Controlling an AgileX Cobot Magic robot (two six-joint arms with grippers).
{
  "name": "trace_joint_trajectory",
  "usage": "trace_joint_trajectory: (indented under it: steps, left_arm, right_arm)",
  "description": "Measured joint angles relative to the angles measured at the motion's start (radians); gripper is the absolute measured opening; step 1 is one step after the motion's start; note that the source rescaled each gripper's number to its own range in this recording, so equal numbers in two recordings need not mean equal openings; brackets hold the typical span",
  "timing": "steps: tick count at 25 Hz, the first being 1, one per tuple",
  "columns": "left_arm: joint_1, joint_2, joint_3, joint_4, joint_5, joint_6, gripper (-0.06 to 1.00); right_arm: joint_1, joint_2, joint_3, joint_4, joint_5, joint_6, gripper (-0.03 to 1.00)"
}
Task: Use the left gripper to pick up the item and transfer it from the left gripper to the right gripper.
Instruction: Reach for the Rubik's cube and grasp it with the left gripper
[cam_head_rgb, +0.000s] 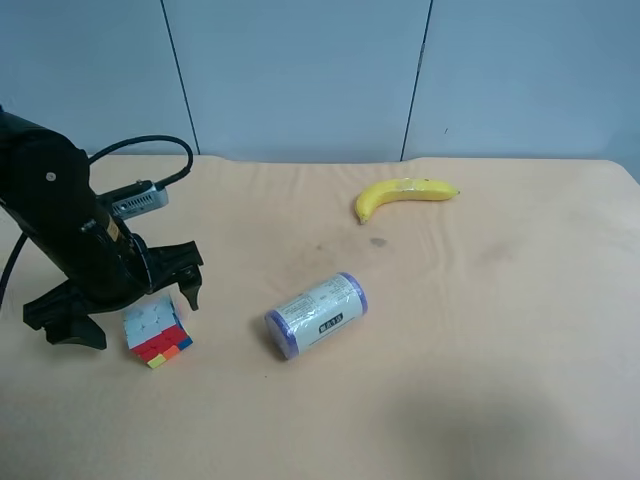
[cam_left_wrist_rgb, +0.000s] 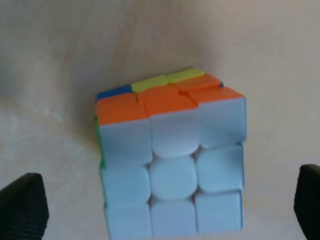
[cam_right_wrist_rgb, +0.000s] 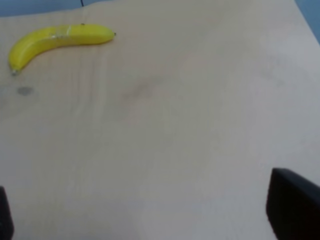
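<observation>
The item, a small puzzle cube (cam_head_rgb: 157, 336), lies on the tan table near the exterior high view's left edge. In the left wrist view the cube (cam_left_wrist_rgb: 172, 165) shows a white face with orange, yellow and blue squares on a neighbouring face. My left gripper (cam_head_rgb: 140, 318) is low over the cube, open, with one finger on each side and gaps between. Its fingertips (cam_left_wrist_rgb: 22, 207) show at the left wrist view's edges. My right gripper (cam_right_wrist_rgb: 150, 215) is open and empty above bare table. It is out of the exterior high view.
A purple-capped white-labelled cylinder (cam_head_rgb: 316, 314) lies on its side a little beyond the cube toward the table's middle. A yellow banana (cam_head_rgb: 403, 196) lies farther back and also shows in the right wrist view (cam_right_wrist_rgb: 55, 40). A black cable (cam_head_rgb: 150, 145) loops behind the left arm.
</observation>
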Motion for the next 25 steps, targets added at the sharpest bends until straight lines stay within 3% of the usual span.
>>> trace_joint_trajectory:
  steps: [8, 10, 14, 18, 19, 25]
  left_arm:
    - [0.0, 0.091, 0.0, 0.0, -0.039, -0.018, 0.99]
    - [0.0, 0.098, 0.0, 0.002, -0.042, -0.018, 0.94]
    - [0.0, 0.098, 0.0, 0.011, -0.055, -0.018, 0.62]
    - [0.0, 0.098, 0.0, 0.015, -0.065, -0.018, 0.08]
    - [0.0, 0.098, 0.0, 0.016, -0.067, -0.018, 0.0]
    - [0.0, 0.098, 0.0, 0.018, -0.075, -0.018, 0.0]
  right_arm:
    - [0.0, 0.0, 0.0, 0.0, 0.0, 0.0, 1.0]
    - [0.0, 0.0, 0.0, 0.0, 0.0, 0.0, 1.0]
    - [0.0, 0.0, 0.0, 0.0, 0.0, 0.0, 1.0]
    - [0.0, 0.0, 0.0, 0.0, 0.0, 0.0, 1.0]
    - [0.0, 0.0, 0.0, 0.0, 0.0, 0.0, 1.0]
    - [0.0, 0.0, 0.0, 0.0, 0.0, 0.0, 1.0]
